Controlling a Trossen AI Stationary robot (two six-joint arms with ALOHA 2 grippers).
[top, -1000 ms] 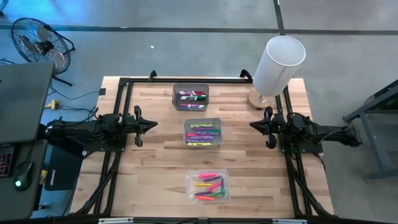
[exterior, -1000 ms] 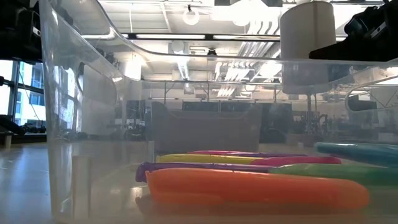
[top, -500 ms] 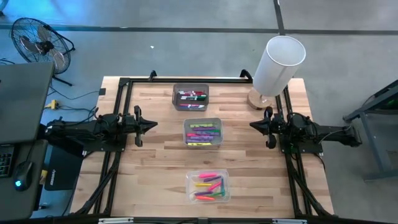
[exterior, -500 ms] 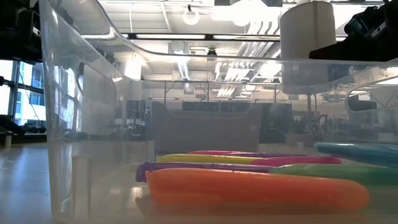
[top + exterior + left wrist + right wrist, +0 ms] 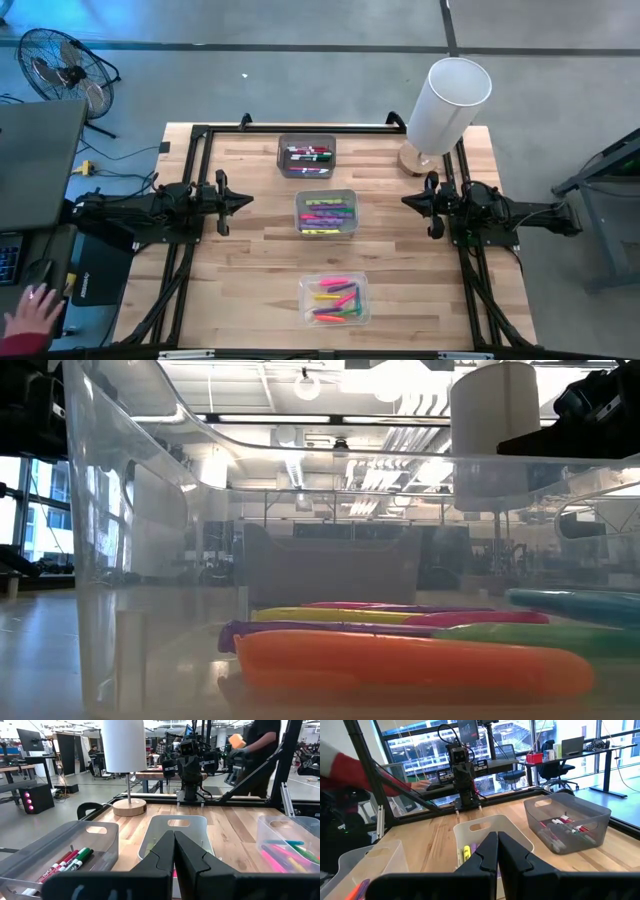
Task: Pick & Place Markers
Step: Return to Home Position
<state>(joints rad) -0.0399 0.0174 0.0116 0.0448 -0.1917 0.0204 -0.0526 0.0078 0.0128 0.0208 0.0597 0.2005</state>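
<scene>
Low view looks through the wall of the nearest clear bin (image 5: 120, 560), where the markers (image 5: 400, 628) lie flat on its floor. An orange marker (image 5: 410, 660) is in front, with purple, green, yellow and pink ones behind it. From above, this bin sits near the front edge of the wooden table (image 5: 250, 290), about midway across.

Farther back, at the table's middle, stands a second pale bin (image 5: 326, 192) holding pink, purple and yellow-green pens (image 5: 327, 213). The left gripper (image 5: 248, 199) hangs level with this bin on its left side. The right gripper (image 5: 405, 201) faces it from the right side. Both point inward at the bin and stay apart from it. Each wrist view shows its own two dark fingers pressed together at the tips with nothing between them.

Beyond the middle bin, near the far edge, a dark grey bin (image 5: 282, 157) holds white pens with red and green caps (image 5: 308, 154). A white lamp (image 5: 445, 100) on a round wooden base stands at the far right corner.

Off the table on the left, a person's hand (image 5: 30, 312) in a red sleeve rests at a desk. A floor fan (image 5: 62, 65) stands on the floor beyond the far left corner.
</scene>
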